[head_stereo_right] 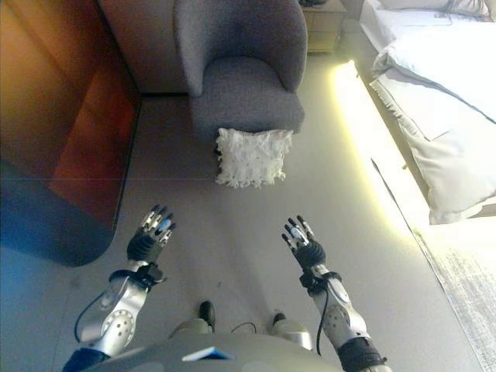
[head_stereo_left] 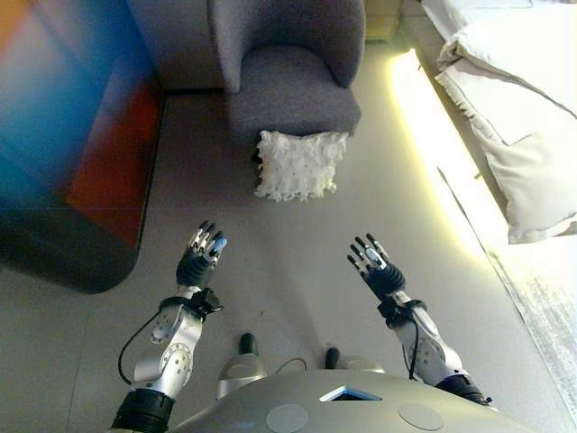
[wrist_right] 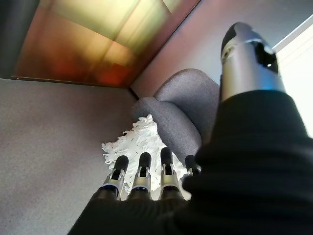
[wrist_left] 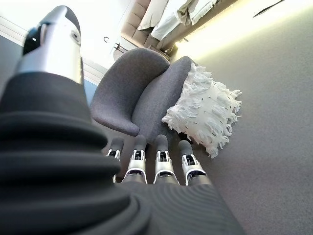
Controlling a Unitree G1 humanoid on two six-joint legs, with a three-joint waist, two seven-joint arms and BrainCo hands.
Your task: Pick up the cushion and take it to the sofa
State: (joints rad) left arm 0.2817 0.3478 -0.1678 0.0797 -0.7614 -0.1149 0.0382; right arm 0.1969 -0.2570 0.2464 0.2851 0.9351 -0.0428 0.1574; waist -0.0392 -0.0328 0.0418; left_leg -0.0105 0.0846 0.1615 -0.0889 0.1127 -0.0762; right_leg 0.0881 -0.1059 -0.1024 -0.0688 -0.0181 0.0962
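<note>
A white shaggy cushion (head_stereo_left: 300, 164) stands on the floor, leaning against the front of a grey armchair (head_stereo_left: 290, 90). It also shows in the left wrist view (wrist_left: 208, 115) and the right wrist view (wrist_right: 139, 142). My left hand (head_stereo_left: 201, 257) is open, held above the floor short of the cushion and to its left. My right hand (head_stereo_left: 374, 268) is open too, short of the cushion and to its right. Both hands are empty and well apart from the cushion.
A dark glossy cabinet (head_stereo_left: 77, 135) stands along the left. A bed with white bedding (head_stereo_left: 514, 108) lies on the right, with a lit strip (head_stereo_left: 433, 144) along its base. Grey floor (head_stereo_left: 288, 262) lies between my hands and the cushion.
</note>
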